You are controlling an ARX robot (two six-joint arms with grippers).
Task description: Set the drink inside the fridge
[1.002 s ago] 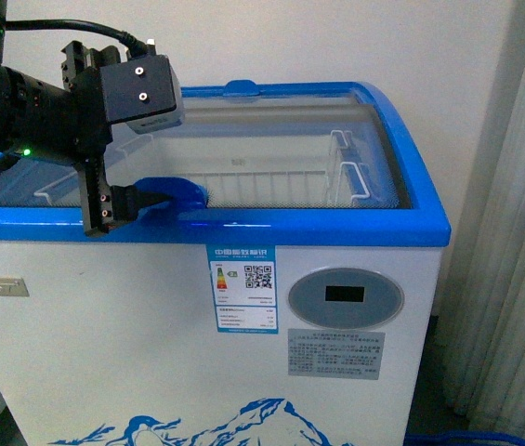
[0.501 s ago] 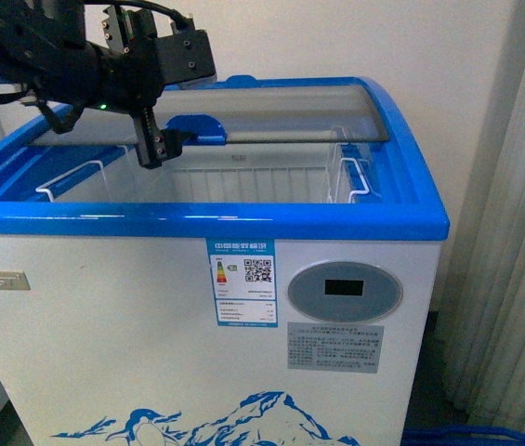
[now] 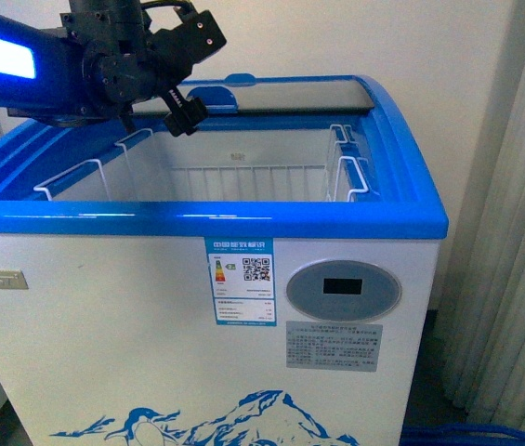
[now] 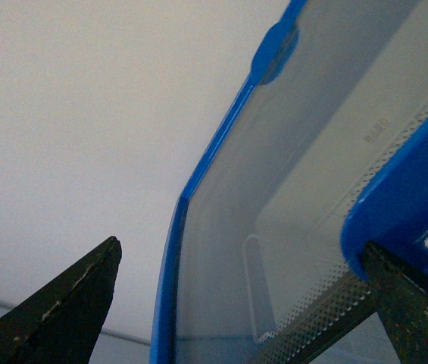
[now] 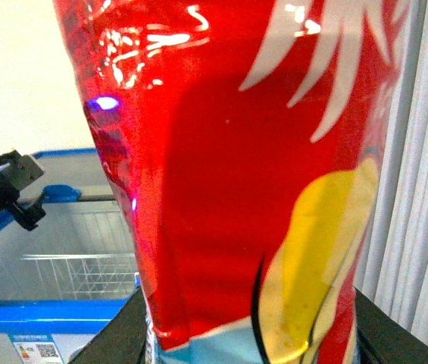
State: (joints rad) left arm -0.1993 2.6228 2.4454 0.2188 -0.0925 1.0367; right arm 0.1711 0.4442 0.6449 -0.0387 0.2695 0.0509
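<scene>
The fridge (image 3: 150, 325) is a white chest cooler with a blue rim, and its top stands open. Its curved glass lid (image 3: 290, 93) is slid to the back. My left gripper (image 3: 183, 116) is open above the back of the opening, next to the lid's blue handle (image 3: 208, 93). In the left wrist view the handle (image 4: 414, 189) touches one fingertip (image 4: 407, 303). My right gripper (image 5: 251, 345) is shut on the drink (image 5: 221, 167), whose red label fills the right wrist view. The drink and the right gripper are out of the front view.
White wire baskets (image 3: 243, 177) line the inside of the fridge. A grey oval display (image 3: 343, 290) sits on its front. A pale curtain (image 3: 513, 232) hangs at the right, and a white wall stands behind. The fridge rim (image 5: 47, 311) shows in the right wrist view.
My left gripper has moved from the front rim to the back, taking the lid handle with it. The glass lid has slid back and the fridge now stands open.
</scene>
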